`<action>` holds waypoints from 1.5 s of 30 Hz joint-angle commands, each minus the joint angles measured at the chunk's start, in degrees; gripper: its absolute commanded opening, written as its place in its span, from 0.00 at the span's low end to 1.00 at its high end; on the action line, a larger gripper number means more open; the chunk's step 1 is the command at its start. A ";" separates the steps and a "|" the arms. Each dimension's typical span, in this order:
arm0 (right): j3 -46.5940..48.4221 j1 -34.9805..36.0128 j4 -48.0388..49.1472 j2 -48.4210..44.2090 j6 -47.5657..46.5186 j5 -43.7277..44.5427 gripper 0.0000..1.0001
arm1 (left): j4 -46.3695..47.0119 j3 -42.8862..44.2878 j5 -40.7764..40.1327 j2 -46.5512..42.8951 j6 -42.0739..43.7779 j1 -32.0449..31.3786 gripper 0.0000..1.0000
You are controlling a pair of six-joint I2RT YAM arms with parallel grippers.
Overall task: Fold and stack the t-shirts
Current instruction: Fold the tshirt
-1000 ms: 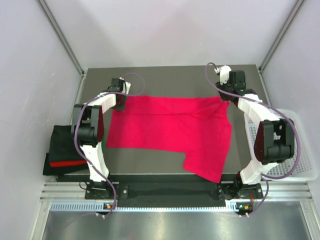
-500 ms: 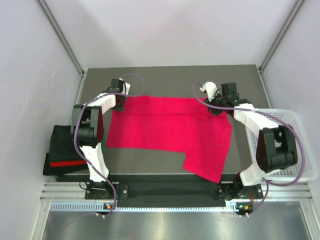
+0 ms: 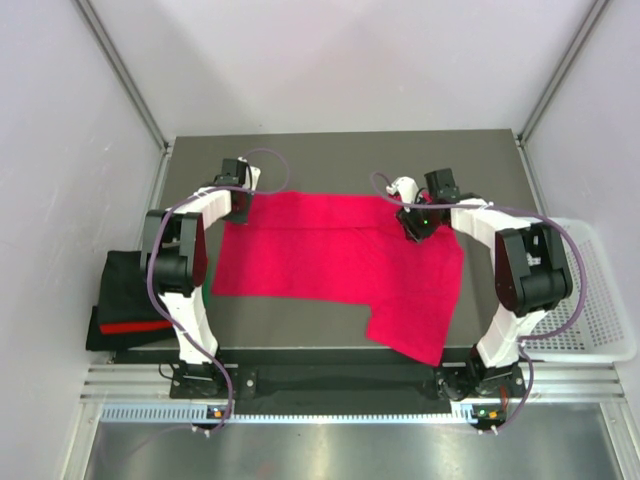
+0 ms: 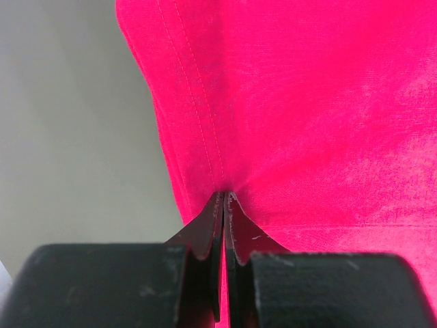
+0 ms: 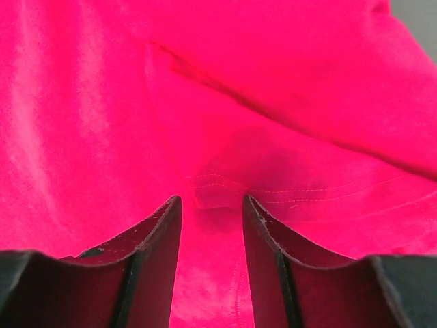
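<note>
A bright magenta-red t-shirt point(image 3: 340, 255) lies spread on the dark table point(image 3: 340, 160), one part hanging towards the front right. My left gripper point(image 3: 238, 203) is shut on the shirt's far left edge; in the left wrist view its jaws point(image 4: 224, 195) pinch the hem of the shirt point(image 4: 307, 102). My right gripper point(image 3: 415, 226) is open low over the shirt's far right part; in the right wrist view point(image 5: 212, 199) a small fold of stitched hem lies between the fingertips on the shirt point(image 5: 205, 82). A folded pile point(image 3: 130, 300), black with a red band and a green sliver, sits off the table's left edge.
A white mesh basket point(image 3: 600, 320) stands beyond the table's right edge, beside the right arm's base. Grey walls with metal posts enclose the back and sides. Bare table shows behind the shirt and along its front left.
My right gripper has moved left and nearer, from the shirt's far right corner to over the cloth; that corner still lies creased. The left gripper has not moved.
</note>
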 commanded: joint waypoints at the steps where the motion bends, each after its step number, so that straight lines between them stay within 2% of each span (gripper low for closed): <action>1: 2.09 0.76 1.76 0.90 -0.33 -0.32 0.41 | 0.55 -0.68 -0.72 -2.25 -0.54 0.38 0.02; 14: 2.44 1.03 1.68 2.74 0.28 1.18 0.40 | 0.46 -0.95 -0.90 -2.60 -0.54 0.38 0.02; 16: 2.61 1.03 1.41 3.18 0.28 1.26 0.36 | 0.55 -0.95 -0.99 -2.51 -0.54 0.46 0.02; 17: 2.70 1.03 1.41 3.36 0.28 1.26 0.28 | 0.55 -0.95 -1.07 -2.51 -0.45 0.38 0.02; 21: 2.44 1.20 1.94 1.96 0.81 2.14 0.14 | 0.55 -1.03 -1.16 -2.60 -0.37 0.38 0.02; 24: 1.91 2.16 1.94 -1.02 1.25 4.85 0.10 | 0.55 -1.03 -1.25 -2.60 -0.37 0.38 0.02; 30: -0.72 6.56 0.28 -9.72 0.63 11.01 0.09 | 0.81 -1.38 -1.43 -3.21 -0.28 0.38 0.02; 34: -2.48 9.02 -1.13 -13.51 1.60 11.81 0.09 | 0.90 -1.39 -1.78 -3.65 -0.01 0.38 0.02; 38: -5.03 11.13 -3.42 -17.56 2.74 11.20 0.11 | 0.99 -1.38 -2.22 -4.01 0.25 0.38 0.02; 42: -6.18 12.01 -4.82 -22.73 3.71 4.63 0.12 | 0.99 -1.39 -2.66 -3.92 0.51 0.38 0.02; 45: -5.47 12.01 -5.71 -23.27 3.88 2.67 0.11 | 0.99 -0.95 -3.01 -3.48 0.51 0.38 0.02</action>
